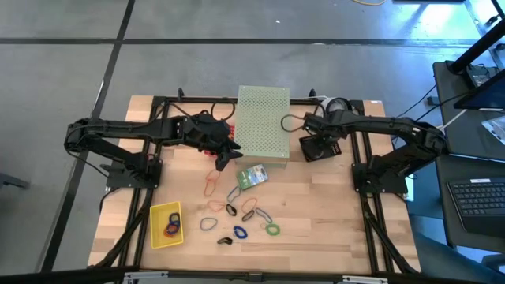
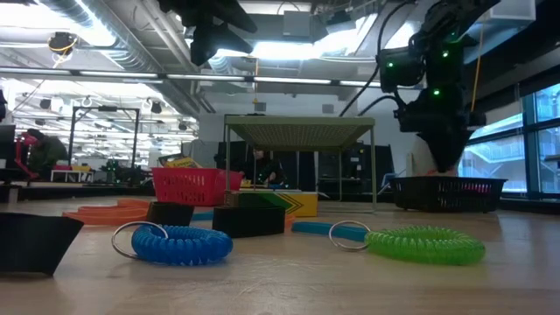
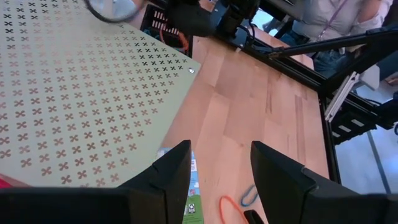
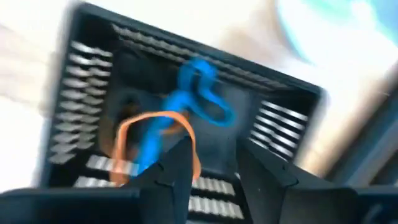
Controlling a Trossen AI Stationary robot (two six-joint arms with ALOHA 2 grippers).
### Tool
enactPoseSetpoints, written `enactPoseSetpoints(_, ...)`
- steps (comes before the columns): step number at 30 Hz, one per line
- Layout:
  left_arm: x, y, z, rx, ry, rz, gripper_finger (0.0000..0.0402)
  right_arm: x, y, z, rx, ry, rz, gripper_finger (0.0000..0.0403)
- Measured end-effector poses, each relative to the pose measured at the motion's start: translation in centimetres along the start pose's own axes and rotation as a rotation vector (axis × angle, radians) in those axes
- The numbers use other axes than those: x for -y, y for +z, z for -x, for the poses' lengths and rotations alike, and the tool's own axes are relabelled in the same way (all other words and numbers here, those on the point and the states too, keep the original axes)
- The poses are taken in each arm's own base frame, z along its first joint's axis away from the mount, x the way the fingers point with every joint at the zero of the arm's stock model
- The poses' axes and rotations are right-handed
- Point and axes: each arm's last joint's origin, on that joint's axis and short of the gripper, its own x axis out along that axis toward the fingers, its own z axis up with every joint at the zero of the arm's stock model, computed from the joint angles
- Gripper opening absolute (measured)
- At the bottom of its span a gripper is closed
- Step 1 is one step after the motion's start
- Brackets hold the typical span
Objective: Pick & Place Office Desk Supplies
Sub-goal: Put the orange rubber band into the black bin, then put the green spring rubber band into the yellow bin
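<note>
The right end effector (image 4: 211, 165) hangs over a black slotted basket (image 1: 317, 148) just right of the pale green perforated box (image 1: 263, 122). Its fingers stand slightly apart and pinch nothing. Below them, inside the basket, lie a blue band (image 4: 186, 102) and an orange band (image 4: 158, 140), tangled over each other.

The left end effector (image 3: 221, 171) hovers at the box's left front corner, fingers spread and empty, looking down at the box's top and the edge of a yellow-and-green card box (image 1: 252, 177).

The remaining supplies are scattered on the front half of the tabletop: an orange loop (image 1: 211, 185), a blue coil (image 2: 179, 243), a green coil (image 2: 424, 243), small black bands (image 1: 222, 241), and a yellow tray (image 1: 160, 237) already holding a few bands. The loops are probably light, soft and springy, likely to flop or snag on a finger; pinching one strand across the loop seems safest. The black bands are small and stiff, and need a precise close across their body. The card box looks light but crushable, best taken across its short sides.

The perforated box stands between the arms and blocks a straight reach. The loops lie close together, so one may drag another. A red basket (image 2: 197, 185) sits left of the box.
</note>
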Motion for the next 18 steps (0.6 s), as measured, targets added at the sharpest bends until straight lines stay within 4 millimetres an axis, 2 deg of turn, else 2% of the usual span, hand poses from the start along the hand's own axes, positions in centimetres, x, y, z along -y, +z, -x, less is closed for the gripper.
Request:
enactPoseSetpoints(4,0.0,0.0,0.0,0.0,0.0,0.0,0.0161,0.0,0.0,-0.1,-0.015,0.033,-0.021,0.0113)
enactPoseSetpoints(7,0.0,0.0,0.0,0.0,-0.001,0.004,0.0161,-0.1,0.2,-0.5,-0.037,0.131,-0.045,0.0108)
enactPoseSetpoints(13,0.0,0.0,0.0,-0.004,-0.01,0.007,0.0161,0.4,-0.7,-2.0,-0.133,0.191,-0.095,0.0105)
enactPoseSetpoints(18,0.0,0.0,0.0,-0.007,-0.016,0.007,0.0161,0.3,-1.0,-2.4,-0.112,0.166,-0.112,0.011)
